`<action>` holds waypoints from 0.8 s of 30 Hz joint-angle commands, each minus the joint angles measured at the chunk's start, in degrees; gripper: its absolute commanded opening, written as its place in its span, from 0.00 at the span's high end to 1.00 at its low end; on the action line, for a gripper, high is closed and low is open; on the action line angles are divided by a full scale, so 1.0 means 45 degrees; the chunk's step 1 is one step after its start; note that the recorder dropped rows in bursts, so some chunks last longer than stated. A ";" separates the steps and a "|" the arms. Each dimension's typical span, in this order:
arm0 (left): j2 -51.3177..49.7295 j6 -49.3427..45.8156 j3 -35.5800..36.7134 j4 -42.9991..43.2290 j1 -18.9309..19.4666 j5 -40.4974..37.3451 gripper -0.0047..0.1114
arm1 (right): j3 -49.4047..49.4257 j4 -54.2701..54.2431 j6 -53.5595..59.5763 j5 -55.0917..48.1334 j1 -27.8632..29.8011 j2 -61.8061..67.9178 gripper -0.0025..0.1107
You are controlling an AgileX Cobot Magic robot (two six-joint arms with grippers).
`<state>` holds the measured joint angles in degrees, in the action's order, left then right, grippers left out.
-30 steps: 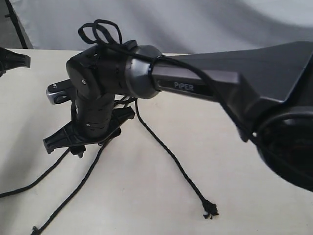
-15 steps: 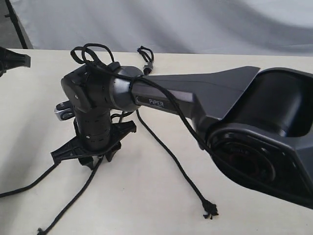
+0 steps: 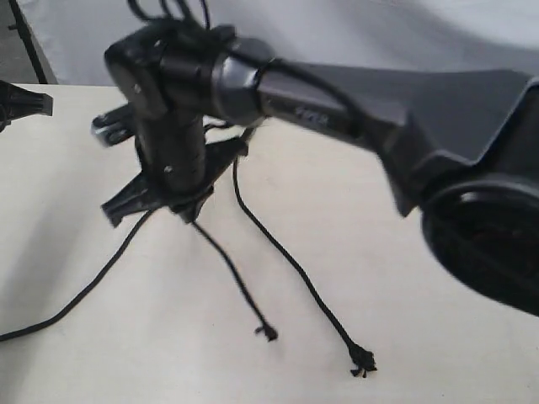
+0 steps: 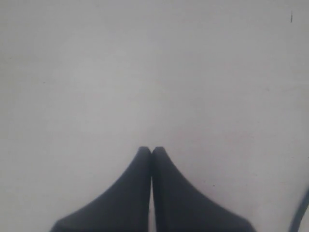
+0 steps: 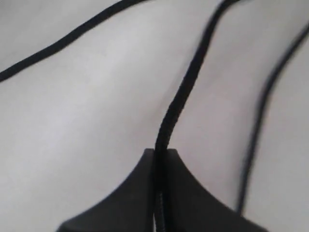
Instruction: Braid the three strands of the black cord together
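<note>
The thin black woven cord (image 3: 295, 269) lies on the pale cream tabletop (image 3: 421, 337). Its three strands spread out from under the wrist of the right arm (image 3: 354, 109), so the place where they join is hidden behind that arm.

In the exterior view, the middle strand (image 3: 232, 279) comes down from the black right gripper (image 3: 187, 212) and ends in a small frayed tip (image 3: 268, 332) near the table. The right wrist view shows this same strand (image 5: 183, 92) running straight in between the two black fingers (image 5: 140, 193), which are clenched on it with no gap on either side.

The second strand (image 3: 108, 268) runs from beside the gripper to the left edge of the exterior view and rests on the table. The third strand (image 3: 333, 324) lies on the other side and ends in a frayed knot (image 3: 362, 362), well apart from the tip of the held one. In the right wrist view these two free strands pass on either side of the gripped one, one sharp (image 5: 63, 41) and one blurred (image 5: 263, 111).

The black left gripper (image 4: 152, 151) is well apart from the cord. Its jaws are pressed together with nothing between them, and only bare table is under it. A light grey cloth backdrop (image 3: 379, 34) hangs behind the table.
</note>
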<state>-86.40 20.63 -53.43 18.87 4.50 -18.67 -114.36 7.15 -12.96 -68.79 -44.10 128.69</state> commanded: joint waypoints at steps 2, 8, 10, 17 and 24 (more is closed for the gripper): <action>0.0094 0.0050 0.0077 -0.0059 0.0040 0.0123 0.96 | 0.0769 0.1145 0.0202 -0.0261 0.1848 -0.1335 0.98; 0.0094 0.0082 0.0077 -0.0066 0.0040 0.0123 0.96 | 0.1429 0.1145 0.0202 -0.0261 0.4186 -0.1562 0.98; 0.0094 0.0082 0.0077 -0.0066 0.0040 0.0123 0.96 | 0.1880 0.0959 0.0202 -0.0261 0.4779 -0.1325 0.98; 0.0094 0.0084 0.0077 -0.0066 0.0040 0.0237 0.96 | 0.4120 0.0665 0.0426 0.0464 0.5229 -0.0400 0.98; 0.0094 0.0084 0.0077 -0.0386 0.0040 0.0398 0.96 | 0.5396 0.0109 0.0428 0.0764 0.4695 -0.0399 0.98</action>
<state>-86.40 20.63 -53.43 18.61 4.50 -17.87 -92.04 8.86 -11.60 -66.07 -21.45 127.57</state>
